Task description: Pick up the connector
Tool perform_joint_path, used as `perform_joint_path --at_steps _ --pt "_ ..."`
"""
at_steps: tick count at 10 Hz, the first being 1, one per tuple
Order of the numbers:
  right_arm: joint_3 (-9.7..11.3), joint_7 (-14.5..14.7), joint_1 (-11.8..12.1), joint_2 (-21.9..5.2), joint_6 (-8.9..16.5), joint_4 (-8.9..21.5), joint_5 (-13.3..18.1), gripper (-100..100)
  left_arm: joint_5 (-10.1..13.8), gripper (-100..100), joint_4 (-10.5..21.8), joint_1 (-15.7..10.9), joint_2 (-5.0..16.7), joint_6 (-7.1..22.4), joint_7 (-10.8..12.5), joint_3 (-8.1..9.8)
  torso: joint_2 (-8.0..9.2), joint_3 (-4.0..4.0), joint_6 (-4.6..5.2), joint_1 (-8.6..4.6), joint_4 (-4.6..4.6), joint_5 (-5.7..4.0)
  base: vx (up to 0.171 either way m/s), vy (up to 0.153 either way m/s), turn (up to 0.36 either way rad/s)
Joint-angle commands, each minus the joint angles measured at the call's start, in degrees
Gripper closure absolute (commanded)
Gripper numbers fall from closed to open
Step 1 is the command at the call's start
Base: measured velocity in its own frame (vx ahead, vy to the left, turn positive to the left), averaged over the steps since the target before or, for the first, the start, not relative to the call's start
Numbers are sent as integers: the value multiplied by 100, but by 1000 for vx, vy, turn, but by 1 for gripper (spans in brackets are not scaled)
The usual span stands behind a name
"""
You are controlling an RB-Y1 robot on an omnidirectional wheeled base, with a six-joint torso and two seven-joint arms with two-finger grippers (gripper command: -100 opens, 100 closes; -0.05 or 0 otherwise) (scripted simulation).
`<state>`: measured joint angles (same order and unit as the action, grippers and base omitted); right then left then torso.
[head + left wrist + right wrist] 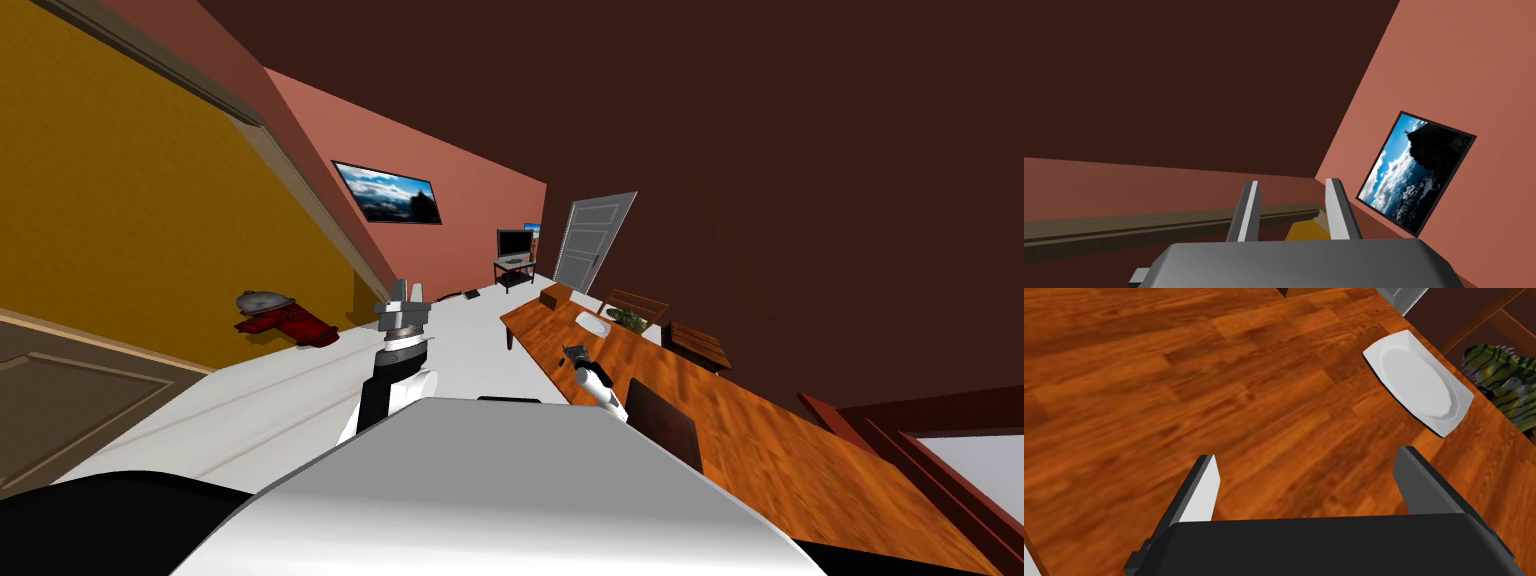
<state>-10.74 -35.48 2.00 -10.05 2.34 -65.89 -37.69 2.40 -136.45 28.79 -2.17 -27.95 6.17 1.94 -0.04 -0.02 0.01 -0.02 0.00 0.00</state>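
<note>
A white, flat, plate-like thing (1419, 383) lies on the wooden table (1224, 388) near its far edge; in the head view it (592, 323) sits just beyond my right hand. I see nothing that plainly looks like a connector. My right gripper (1306, 483) hovers over bare table with its fingers open and nothing between them, short of the white thing. It shows small in the head view (575, 355). My left gripper (408, 295) is raised in front of me, and its fingers (1246, 210) stand apart, holding nothing.
The long wooden table (760, 430) runs along my right. A brown box (555, 295) stands at its far end. A chair (633, 303) with a green striped thing (1504, 383), a stool (697, 345) and a dark chair back (663, 420) crowd it. White floor lies to the left.
</note>
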Motion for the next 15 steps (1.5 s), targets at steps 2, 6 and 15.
perform_joint_path --at_steps 2,6,15 --pt "-71 -207 -130 11 244 451 -209 -100 0 0 0 0 0 0 0 0 -1 -1 1 -1 -1 0 8 -11 40" --pt "-124 -466 -328 -16 498 1018 -493 -100 0 0 0 0 0 0 0 0 1 1 0 0 0 0 4 -10 25" --pt "-233 -997 -735 -120 1019 2190 -1075 -100 0 0 0 0 0 0 0 0 2 1 1 1 0 1 4 -8 24"
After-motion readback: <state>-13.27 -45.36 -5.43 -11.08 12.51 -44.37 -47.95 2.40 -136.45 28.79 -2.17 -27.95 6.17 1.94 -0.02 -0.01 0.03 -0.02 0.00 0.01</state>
